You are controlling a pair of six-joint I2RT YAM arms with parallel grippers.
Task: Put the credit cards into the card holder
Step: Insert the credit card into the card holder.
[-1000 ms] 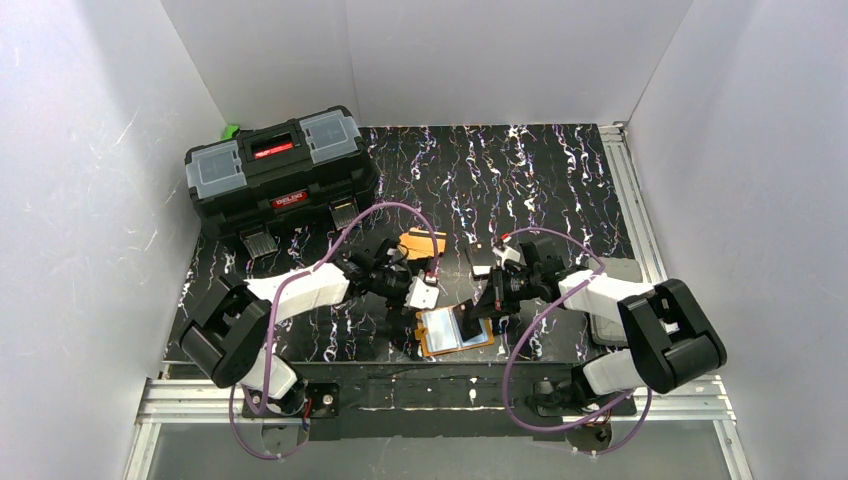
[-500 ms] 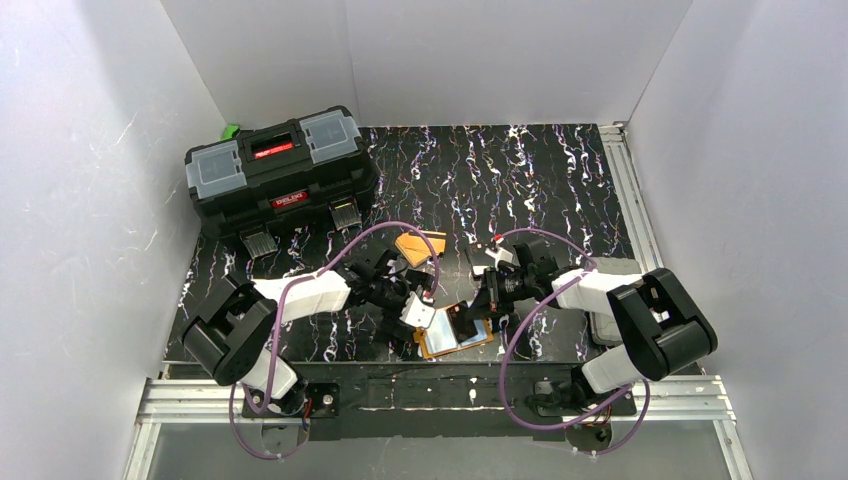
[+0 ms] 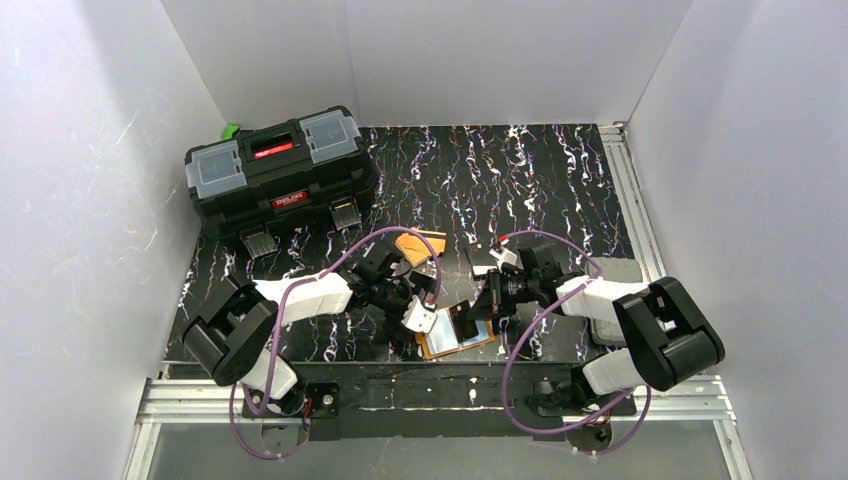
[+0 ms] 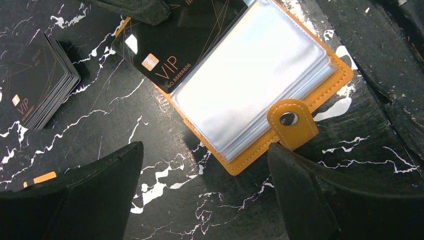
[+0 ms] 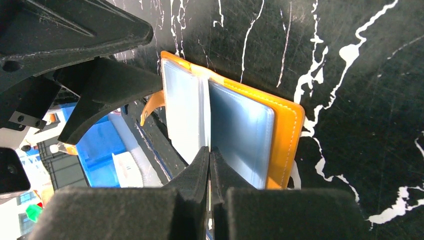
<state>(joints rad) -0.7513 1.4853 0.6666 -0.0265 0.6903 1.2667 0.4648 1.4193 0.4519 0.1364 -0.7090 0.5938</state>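
The card holder (image 3: 447,340) lies open near the table's front edge, orange with clear sleeves (image 4: 250,85) and a snap tab (image 4: 292,120). A black credit card marked VIP (image 4: 170,55) is held up on edge over the open holder. My right gripper (image 5: 209,150) is shut on that card, edge-on, at the fold of the card holder (image 5: 240,135). My left gripper (image 4: 205,170) hangs open just off the holder's near corner, touching nothing. A stack of black cards (image 4: 37,80) lies behind the holder. Orange cards (image 3: 418,244) lie behind the left arm.
A big black toolbox (image 3: 282,172) stands at the back left. A metal rail (image 3: 630,200) runs along the table's right edge. White walls close in three sides. The two arms meet close together over the holder.
My right gripper has stayed in place, holding the black card over the holder's sleeves. My left gripper has moved toward the holder's left side, still open.
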